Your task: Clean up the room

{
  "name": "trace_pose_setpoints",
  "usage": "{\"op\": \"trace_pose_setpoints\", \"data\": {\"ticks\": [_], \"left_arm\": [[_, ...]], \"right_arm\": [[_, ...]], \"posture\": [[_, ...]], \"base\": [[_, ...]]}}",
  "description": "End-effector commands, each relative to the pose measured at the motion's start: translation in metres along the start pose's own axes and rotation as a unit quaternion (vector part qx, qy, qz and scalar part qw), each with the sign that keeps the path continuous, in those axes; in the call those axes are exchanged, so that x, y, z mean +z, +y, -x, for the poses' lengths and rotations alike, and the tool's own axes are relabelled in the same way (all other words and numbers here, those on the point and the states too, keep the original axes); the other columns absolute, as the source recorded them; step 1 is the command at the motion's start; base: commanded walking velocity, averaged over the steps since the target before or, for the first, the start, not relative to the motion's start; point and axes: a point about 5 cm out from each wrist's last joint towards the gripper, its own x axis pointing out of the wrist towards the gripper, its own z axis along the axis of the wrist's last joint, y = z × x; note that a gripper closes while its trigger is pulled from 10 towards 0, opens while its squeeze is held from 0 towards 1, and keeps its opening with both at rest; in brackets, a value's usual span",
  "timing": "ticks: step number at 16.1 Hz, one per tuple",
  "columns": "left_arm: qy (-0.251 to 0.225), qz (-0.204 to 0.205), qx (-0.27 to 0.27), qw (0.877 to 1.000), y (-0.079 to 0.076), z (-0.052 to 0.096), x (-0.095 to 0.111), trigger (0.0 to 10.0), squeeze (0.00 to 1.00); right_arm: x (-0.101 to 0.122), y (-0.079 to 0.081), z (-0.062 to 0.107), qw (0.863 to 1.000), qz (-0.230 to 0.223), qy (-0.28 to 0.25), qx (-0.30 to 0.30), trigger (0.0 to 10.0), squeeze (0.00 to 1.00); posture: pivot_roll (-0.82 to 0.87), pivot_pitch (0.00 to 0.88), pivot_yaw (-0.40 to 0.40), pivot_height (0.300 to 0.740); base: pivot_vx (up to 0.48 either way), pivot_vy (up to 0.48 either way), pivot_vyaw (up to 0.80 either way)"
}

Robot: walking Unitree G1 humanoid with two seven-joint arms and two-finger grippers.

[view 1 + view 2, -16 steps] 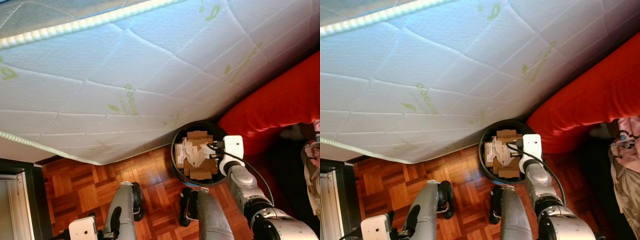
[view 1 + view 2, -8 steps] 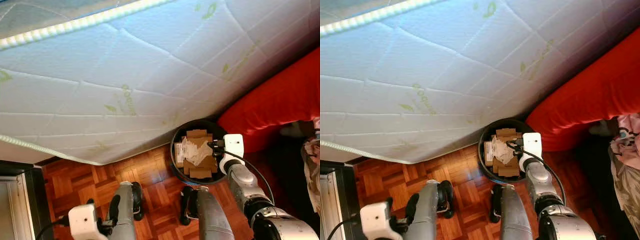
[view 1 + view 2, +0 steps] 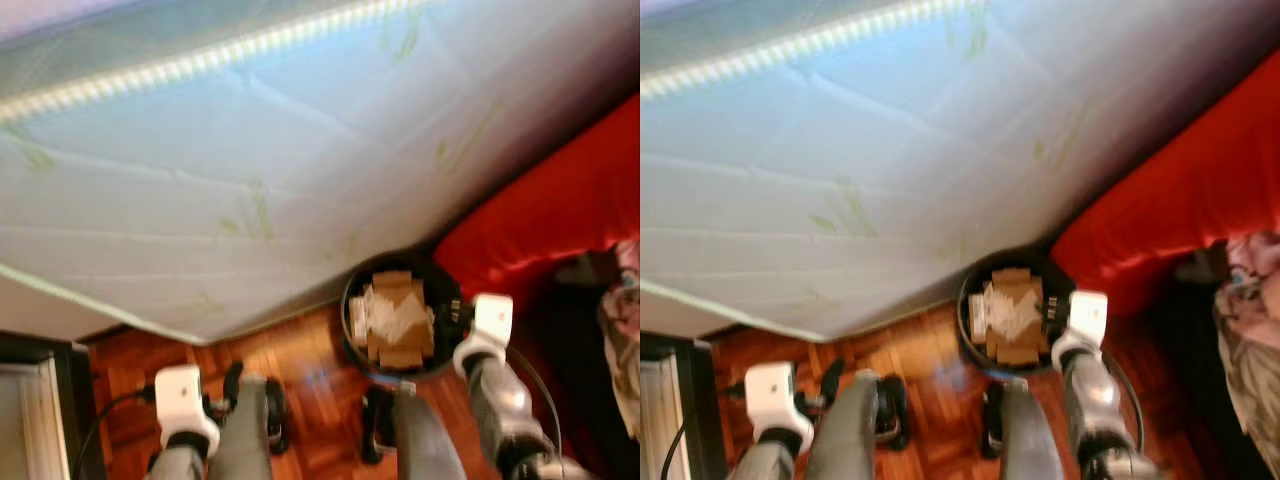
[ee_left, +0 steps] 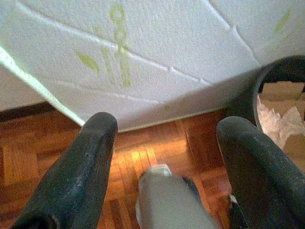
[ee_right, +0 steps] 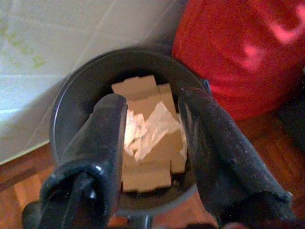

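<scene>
While the head views are blurred, the main things can be told.
Bin: a round black bin [image 3: 398, 318] stands on the wooden parquet floor [image 3: 310, 345], at about 5 o'clock in the head view, touching the white mattress [image 3: 250, 190] and just beside the red bedding [image 3: 540, 215] at 3 o'clock.
Contents: cardboard pieces [image 5: 143, 174] and crumpled white paper [image 5: 152, 129] lie inside.
Right gripper [image 5: 155, 143]: just above the bin's right rim, fingers [image 5: 102, 143] apart, holding nothing.
Left gripper [image 4: 164, 157]: low at 7 o'clock over the floor, fingers apart, empty.
</scene>
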Motion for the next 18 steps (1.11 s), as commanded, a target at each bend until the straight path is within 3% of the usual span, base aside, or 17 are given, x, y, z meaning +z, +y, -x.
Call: {"op": "trace_pose_setpoints", "data": {"ticks": [1, 2, 4, 9, 11, 13, 16, 18], "left_arm": [[0.039, 0.002, 0.009, 0.999, 0.006, 0.002, -0.021, 10.0, 0.00], [0.043, 0.001, 0.008, 0.999, 0.006, 0.001, -0.024, 10.0, 0.00], [0.080, -0.002, 0.007, 0.997, 0.007, -0.008, -0.041, 10.0, 0.00], [0.169, -0.006, 0.013, 0.985, 0.013, -0.012, -0.076, 10.0, 0.00], [0.236, -0.016, 0.020, 0.972, 0.014, -0.008, -0.094, 10.0, 0.00], [0.255, -0.013, 0.025, 0.966, 0.014, -0.009, -0.097, 10.0, 0.00], [0.255, -0.015, 0.022, 0.966, 0.014, -0.016, -0.094, 10.0, 0.00], [0.259, -0.015, 0.023, 0.966, 0.012, -0.016, -0.096, 10.0, 0.00]], "right_arm": [[-0.024, -0.006, 0.013, 0.999, -0.012, 0.036, -0.014, 10.0, 0.00], [-0.029, -0.007, 0.016, 0.999, -0.011, 0.042, -0.014, 10.0, 0.00], [-0.052, -0.009, 0.029, 0.996, -0.020, 0.078, -0.025, 10.0, 0.00], [-0.074, -0.004, 0.039, 0.988, -0.030, 0.146, -0.029, 10.0, 0.00], [-0.091, -0.007, 0.051, 0.981, -0.018, 0.192, -0.033, 10.0, 0.00], [-0.098, -0.009, 0.056, 0.976, -0.014, 0.215, -0.038, 10.0, 0.00], [-0.099, -0.010, 0.057, 0.973, -0.019, 0.224, -0.047, 10.0, 0.00], [-0.109, -0.013, 0.066, 0.968, -0.023, 0.246, -0.055, 10.0, 0.00]], "posture": [[0.07, 0.272, -0.007, 0.730], [0.07, 0.272, -0.007, 0.735], [0.05, 0.187, 0.006, 0.740], [0.02, 0.108, 0.002, 0.740], [0.02, 0.044, -0.011, 0.740], [0.02, 0.005, -0.002, 0.740], [0.00, 0.000, 0.012, 0.740], [-0.02, 0.000, 0.017, 0.740]], "base": [[0.000, 0.000, 0.00], [0.000, 0.000, 0.00], [0.000, 0.000, 0.00], [0.000, 0.000, 0.00], [0.000, 0.000, 0.00], [0.000, 0.000, 0.00], [0.000, 0.000, 0.00], [0.000, 0.000, 0.00]]}}
